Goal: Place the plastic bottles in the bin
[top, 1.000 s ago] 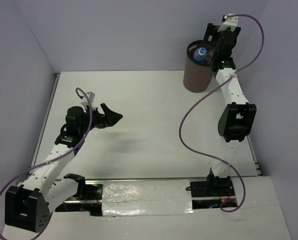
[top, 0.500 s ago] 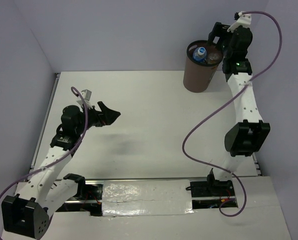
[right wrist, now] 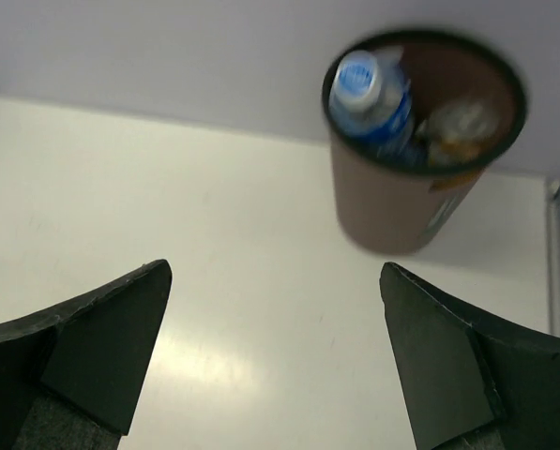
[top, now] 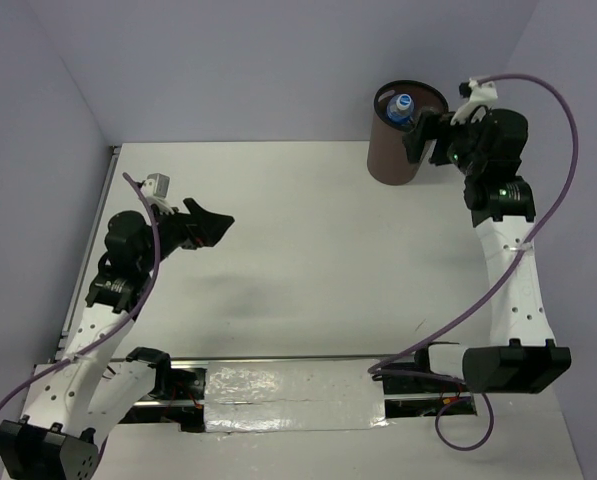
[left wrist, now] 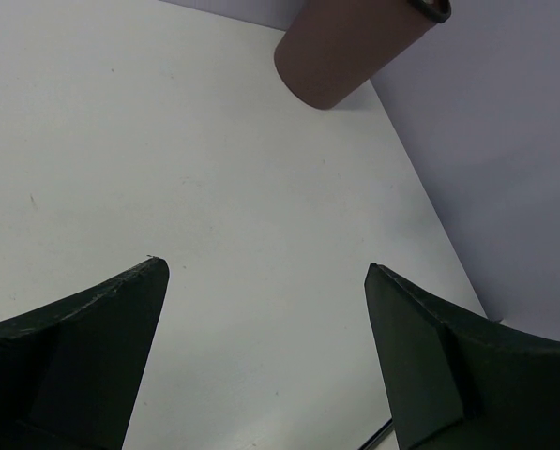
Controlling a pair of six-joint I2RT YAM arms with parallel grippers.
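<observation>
The brown bin [top: 391, 152] stands at the far right of the table, near the back wall. A blue-capped plastic bottle [top: 403, 107] sticks up inside it. In the right wrist view the bin [right wrist: 401, 208] holds the blue-capped bottle [right wrist: 371, 98] and other blurred bottles [right wrist: 458, 124]. My right gripper [top: 425, 138] is open and empty, just right of the bin at rim height. My left gripper [top: 210, 227] is open and empty above the left of the table. The bin [left wrist: 345, 47] also shows far off in the left wrist view.
The white table [top: 298, 250] is bounded by purple walls behind and at the sides. A metal rail [top: 278, 385] with the arm bases runs along the near edge. A purple cable [top: 538, 200] loops off the right arm.
My right arm has swung from above the bin toward the near side of the table, jaws open. My left arm has risen a little.
</observation>
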